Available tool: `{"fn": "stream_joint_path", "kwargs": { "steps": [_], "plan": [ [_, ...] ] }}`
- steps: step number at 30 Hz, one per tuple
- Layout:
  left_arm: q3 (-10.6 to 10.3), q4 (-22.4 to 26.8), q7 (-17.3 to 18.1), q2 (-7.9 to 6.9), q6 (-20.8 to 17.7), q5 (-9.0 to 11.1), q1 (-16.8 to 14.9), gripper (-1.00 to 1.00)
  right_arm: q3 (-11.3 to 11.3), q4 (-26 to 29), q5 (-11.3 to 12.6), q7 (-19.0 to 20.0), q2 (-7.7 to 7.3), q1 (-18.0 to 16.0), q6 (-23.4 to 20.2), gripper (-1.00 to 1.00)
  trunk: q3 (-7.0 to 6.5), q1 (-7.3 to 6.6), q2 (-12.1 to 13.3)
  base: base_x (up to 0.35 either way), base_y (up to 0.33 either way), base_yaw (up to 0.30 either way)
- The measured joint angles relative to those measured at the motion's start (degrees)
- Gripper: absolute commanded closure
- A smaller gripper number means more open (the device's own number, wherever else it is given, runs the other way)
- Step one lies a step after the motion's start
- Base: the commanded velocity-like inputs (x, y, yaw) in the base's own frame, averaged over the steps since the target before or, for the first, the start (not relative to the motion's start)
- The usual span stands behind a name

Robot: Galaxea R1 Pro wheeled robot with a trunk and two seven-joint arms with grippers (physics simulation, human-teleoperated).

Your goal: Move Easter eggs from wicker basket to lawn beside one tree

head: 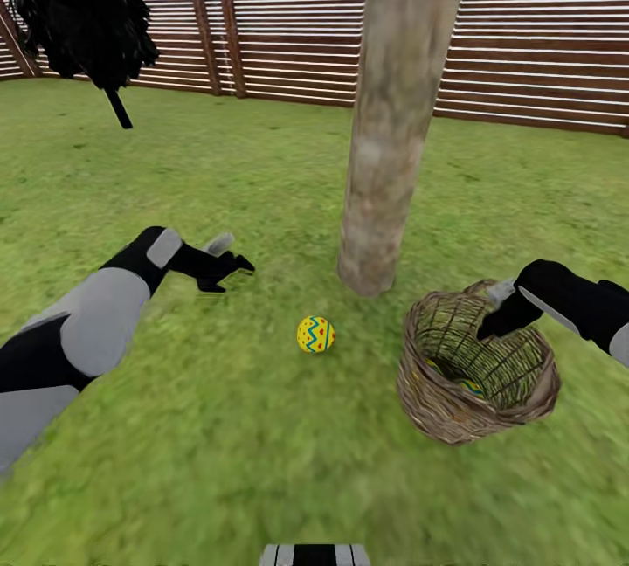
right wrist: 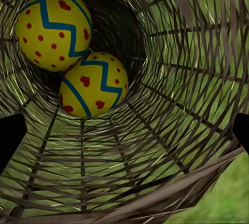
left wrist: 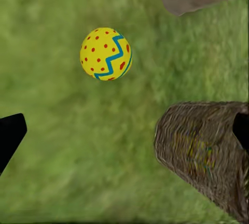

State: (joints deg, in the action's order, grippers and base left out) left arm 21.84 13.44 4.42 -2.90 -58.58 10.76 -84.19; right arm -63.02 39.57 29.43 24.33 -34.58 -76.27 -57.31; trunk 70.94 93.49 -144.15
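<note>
- Left gripper (head: 229, 266) hangs over the green lawn (head: 175, 461) with its black fingers spread apart and nothing between them, not touching anything.
- One yellow Easter egg with a blue zigzag and red dots (head: 315, 334) sits on the grass near that gripper, out past the fingertips and toward the robot, well clear of the fingers. In the left wrist view the same egg (left wrist: 106, 54) lies on bare grass ahead of the fingers.
- The pale grey-brown mottled tree trunk (head: 393, 120) stands just beyond that egg, close by.
- Right gripper (head: 500, 304) is at the far rim of the round brown woven-twig wicker basket (head: 437, 409), pointing into its mouth. The fingertips sit wide apart in the right wrist view, clamped on nothing; can't tell if one touches the rim.
- Straight ahead of the right fingers, two more yellow zigzag eggs (right wrist: 70, 53) lie touching each other at the basket's bottom.
- Behind the tree runs a brown slatted wooden fence (head: 542, 51).
</note>
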Motion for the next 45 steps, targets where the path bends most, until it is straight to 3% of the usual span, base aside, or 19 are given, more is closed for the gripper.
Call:
{"fn": "stream_joint_path", "kwargs": {
  "steps": [4,8,9,10,16,25,33,43,45],
  "plan": [
    [0.2,-3.2,0.4,-0.05,0.1,-0.2,-3.6,-1.00,0.1,0.0,0.0,-1.2,0.00,0.0,0.1,-1.00,0.90,0.11,0.0,0.000,0.000,0.000],
    [0.2,-3.4,0.6,-0.66,0.1,1.9,-4.3,-1.00,0.2,0.0,0.0,-1.4,-0.01,0.0,0.1,-1.00,1.78,0.22,-0.1,0.000,0.000,0.000],
    [0.0,-0.9,0.5,-2.16,0.1,3.6,-4.4,-1.00,0.3,0.0,0.0,-1.5,0.00,0.0,0.3,-1.00,2.00,0.23,-0.1,0.000,0.000,0.000],
    [-0.1,0.1,0.4,-2.60,0.1,4.1,-4.3,-1.00,0.3,0.0,0.0,-1.6,0.00,0.0,0.6,-1.00,2.23,0.27,-0.1,0.000,0.000,0.000],
    [-0.3,1.8,0.3,-3.95,0.1,4.7,-4.4,-1.00,0.3,0.1,-0.1,-2.0,0.07,0.0,3.6,-1.00,3.56,0.42,-0.2,0.000,0.000,0.000],
    [-0.5,1.9,0.3,-4.13,0.1,4.7,-4.4,-1.00,0.2,0.4,-0.1,-2.8,0.04,0.0,4.9,-1.00,5.55,0.66,-0.3,0.000,0.000,0.000],
    [-0.7,1.9,0.3,-3.98,0.1,4.6,-4.4,-1.00,0.2,0.6,-0.4,-2.1,-0.23,0.0,11.6,-1.00,7.33,0.86,-0.4,0.000,0.000,0.000],
    [-0.8,1.9,0.3,-3.95,0.1,4.6,-4.4,-1.00,-0.8,0.7,-0.3,-1.4,-0.17,0.0,15.1,-1.00,9.54,1.12,-0.6,0.000,0.000,0.000],
    [-0.9,1.9,0.3,-4.00,0.1,4.6,-4.4,-1.00,-1.2,0.6,-0.3,0.5,-0.23,0.0,15.6,-1.00,9.77,1.14,-0.6,0.000,0.000,0.000]
  ]
}}
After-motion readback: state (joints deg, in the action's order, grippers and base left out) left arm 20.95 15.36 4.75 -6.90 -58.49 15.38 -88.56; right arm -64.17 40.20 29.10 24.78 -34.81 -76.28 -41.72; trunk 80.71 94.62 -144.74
